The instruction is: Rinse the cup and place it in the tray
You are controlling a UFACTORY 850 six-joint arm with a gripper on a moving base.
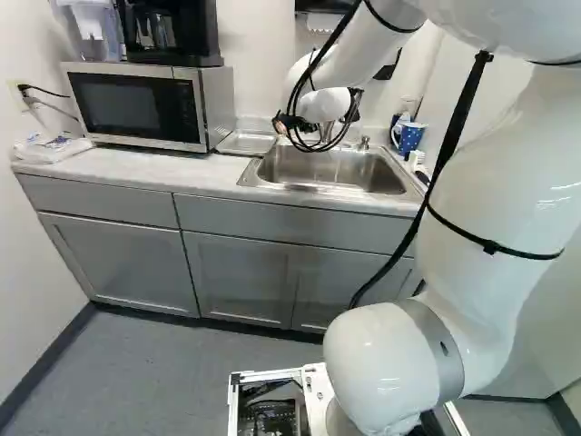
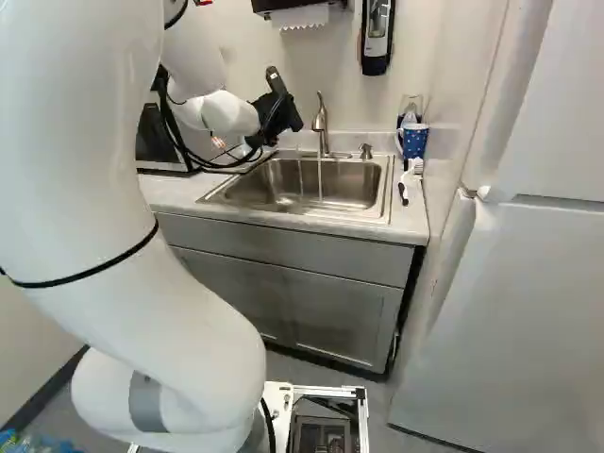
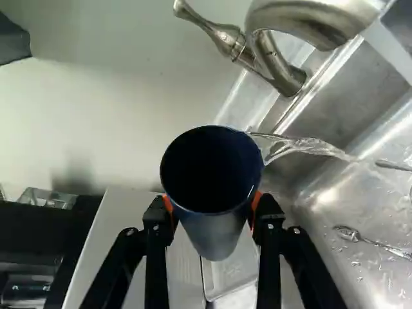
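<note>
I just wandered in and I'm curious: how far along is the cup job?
Done: the claw has the cup gripped. In hand: rinsing, apparently, as water shows by its rim; I can't tell how rinsed it is. Left: placing it in the tray beside the sink.

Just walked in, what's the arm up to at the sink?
The arm's gripper is shut on a dark blue cup beside the faucet. The faucet is running into the sink, and water shows right by the cup's rim, so this looks like the rinse. The cup isn't in the tray yet.
</note>
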